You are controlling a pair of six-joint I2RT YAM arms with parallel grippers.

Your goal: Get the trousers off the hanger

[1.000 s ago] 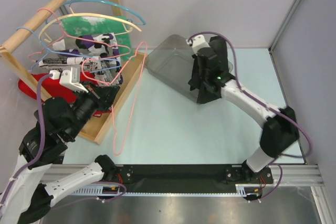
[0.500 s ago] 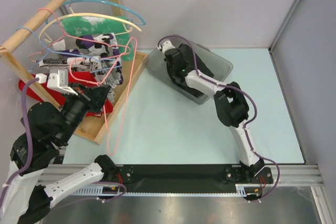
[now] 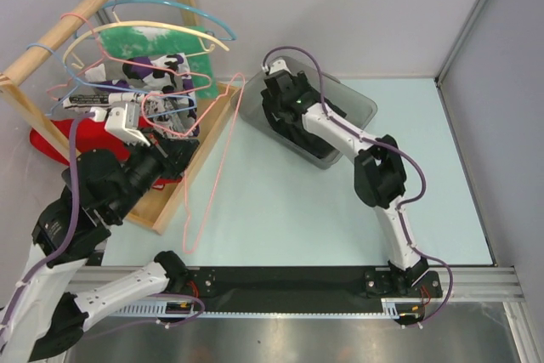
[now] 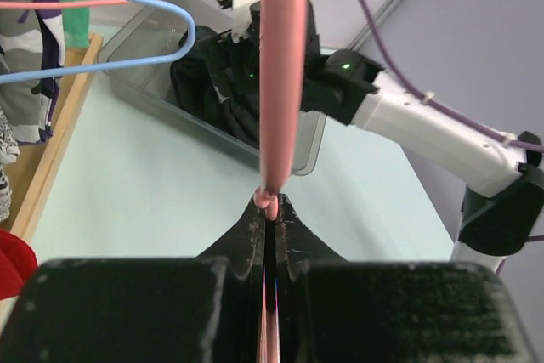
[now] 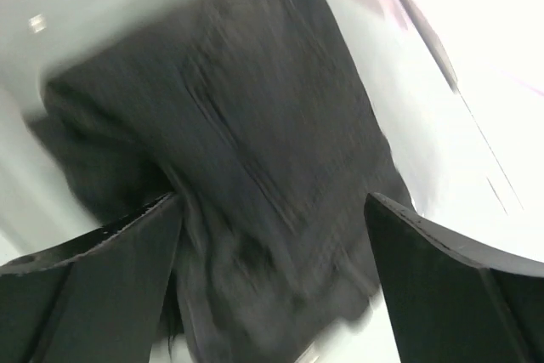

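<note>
While the left claw [image 4: 270,207] pinches the hanger [image 4: 281,82], the right claw [image 5: 272,203] gapes over the trousers [image 5: 255,108].

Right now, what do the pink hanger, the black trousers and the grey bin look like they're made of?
The hanger: probably coated wire; a thin, smooth, evenly pink rod. The trousers: soft matte fabric, seemingly woven; it crumples into folds. The bin: likely smoky translucent plastic, with smooth, rigid, see-through walls.

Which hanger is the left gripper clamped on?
The pink wire hanger, pinched in the left gripper; the blue hanger and cream hanger hang on the rail.
</note>
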